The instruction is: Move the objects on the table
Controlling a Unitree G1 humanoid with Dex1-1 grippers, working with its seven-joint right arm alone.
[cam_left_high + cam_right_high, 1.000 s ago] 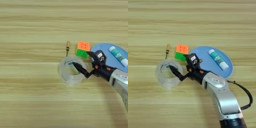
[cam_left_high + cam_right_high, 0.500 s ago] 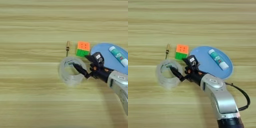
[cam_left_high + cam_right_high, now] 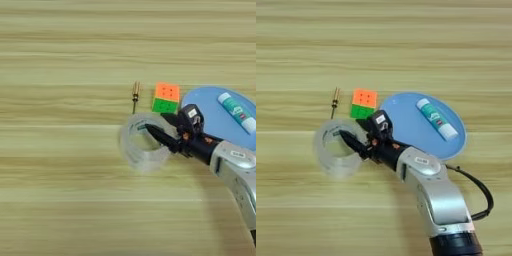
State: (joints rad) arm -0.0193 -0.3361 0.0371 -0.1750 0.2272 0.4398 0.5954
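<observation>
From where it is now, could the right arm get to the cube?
Probably yes. The cube sits just beyond the pincer, nothing between them, but one finger is inside the tape roll, so it must pull clear first.

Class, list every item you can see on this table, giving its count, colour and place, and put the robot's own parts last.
Tape roll: one, clear, on the table left of centre, one black finger reaching inside its ring.
Puzzle cube: one, orange and green, beside the plate's left edge.
Screwdriver: one, brass handle, left of the cube.
Plate: one, blue, right of centre.
Glue stick: one, white and teal, lying on the plate.
Table: one, light wood.
End effector: one, black, at the tape roll.
Forearm: one, silver, entering from the bottom edge.
</observation>
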